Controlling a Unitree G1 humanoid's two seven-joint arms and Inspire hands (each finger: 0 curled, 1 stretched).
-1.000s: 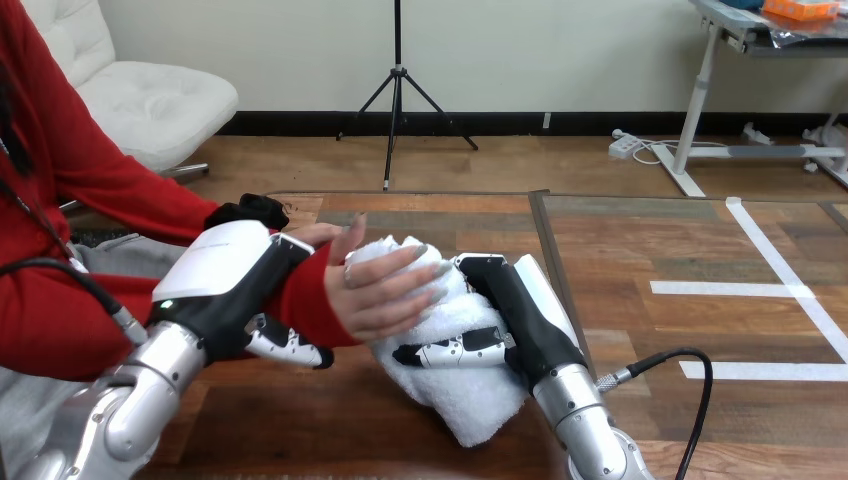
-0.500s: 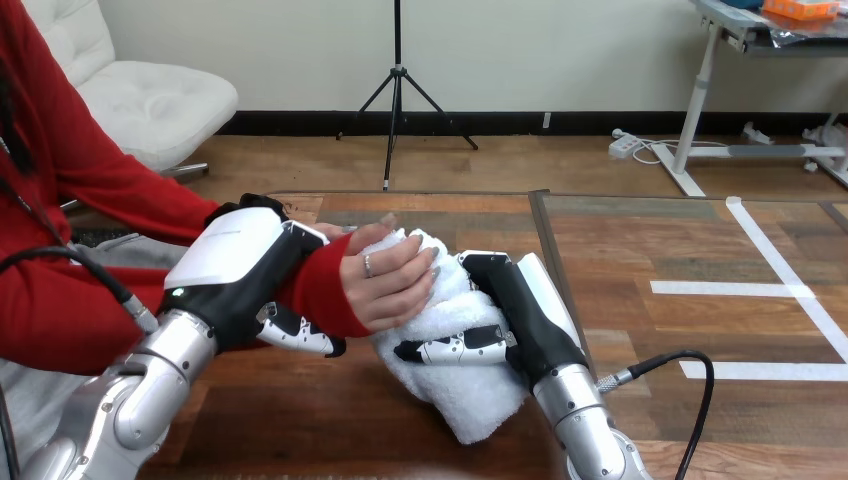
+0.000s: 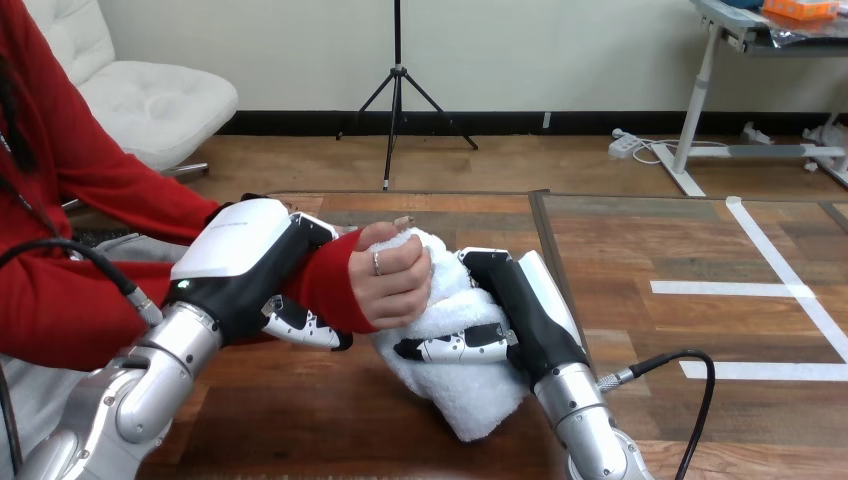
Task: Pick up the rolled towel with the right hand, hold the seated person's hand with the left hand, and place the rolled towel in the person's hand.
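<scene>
The white rolled towel lies slanted just above the table in the middle of the view. My right hand is shut on it from the right, thumb across its front. The person's hand has curled around the towel's upper end. My left hand grips the person's wrist in the red sleeve, white shell on top and fingers curled underneath.
The wooden table stretches to the right with white tape lines. A black cable runs from my right forearm at the lower right. The person's other red-sleeved arm lies along the left edge.
The person's fingers have closed from spread flat to a fist round the towel's upper end. My left hand has moved slightly right together with the wrist. My right hand has stayed put.
</scene>
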